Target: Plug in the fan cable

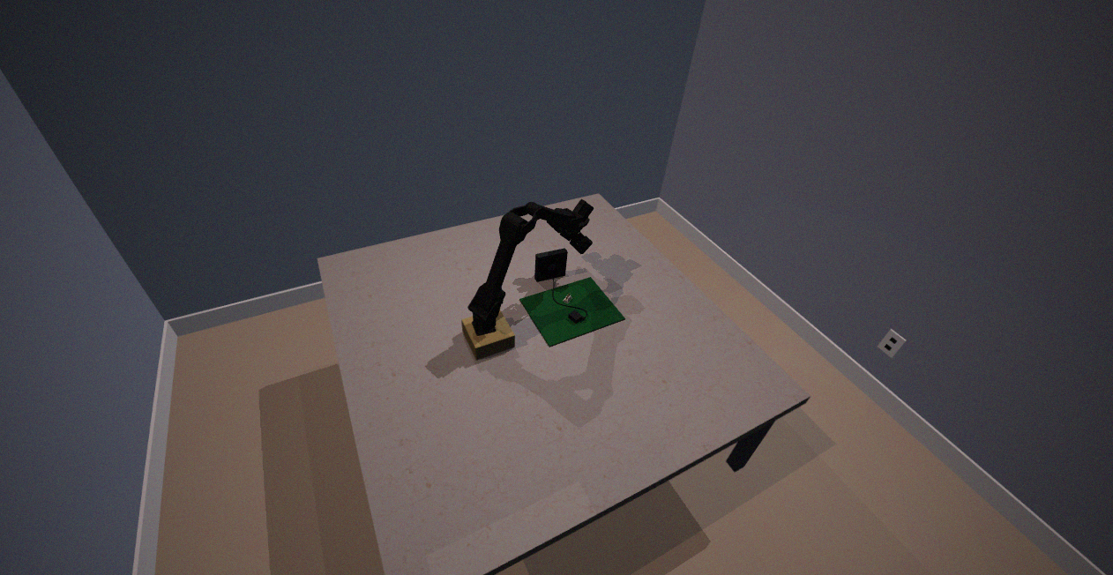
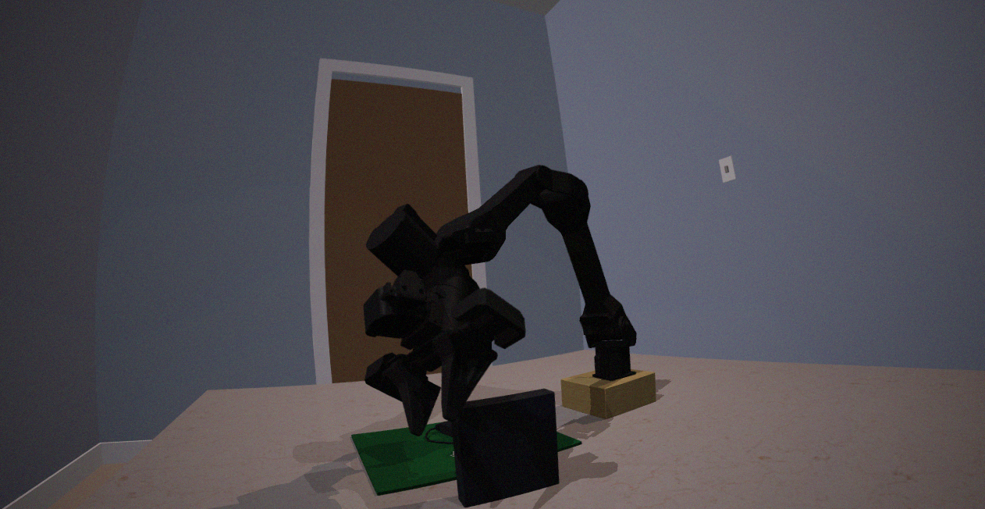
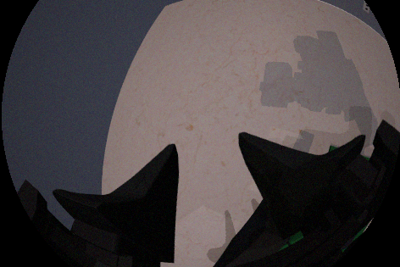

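My gripper (image 2: 433, 426) (image 3: 208, 144) is partly open with nothing between its fingers. It hangs above the table, beyond the board's far side in the top view, where its fingertips cannot be made out. The green board (image 1: 550, 332) (image 2: 403, 463) lies flat on the table; only slivers of it show past the right finger in the wrist view. The dark plug (image 1: 576, 317) lies on the board, off the header. The small pale header (image 1: 567, 299) stands nearer the fan. The thin black cable (image 1: 555, 291) curves from the fan to the plug.
The black square fan (image 1: 550, 265) (image 2: 508, 447) stands upright in front of the board and hides part of it in the exterior view. The arm rises from a wooden base block (image 1: 489, 338) (image 2: 607, 393) left of the board in the top view. The tabletop (image 1: 661, 415) extends around them.
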